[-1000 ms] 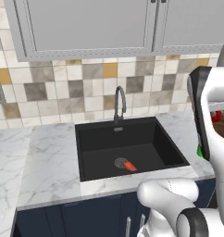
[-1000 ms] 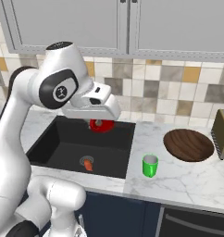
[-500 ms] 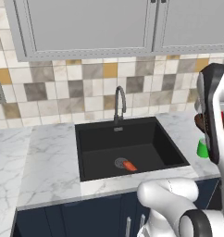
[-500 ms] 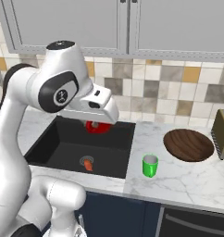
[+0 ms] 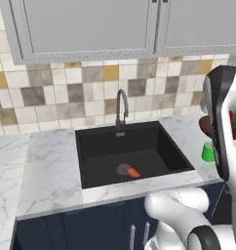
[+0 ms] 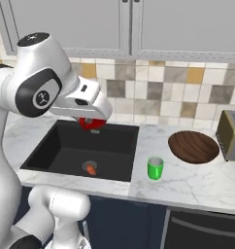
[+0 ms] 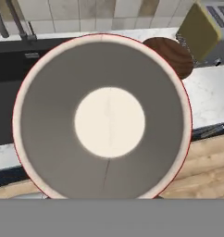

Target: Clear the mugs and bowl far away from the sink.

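Holding red mug (image 6: 92,124) aloft in front of counter.

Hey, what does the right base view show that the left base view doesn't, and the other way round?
Right base view alone: the red mug held under the end effector in front of the counter, the whole wooden bowl and the toaster. Left base view alone: the gooseneck tap. Both: the black sink with a small orange item by its drain, the green mug, the marble counter.
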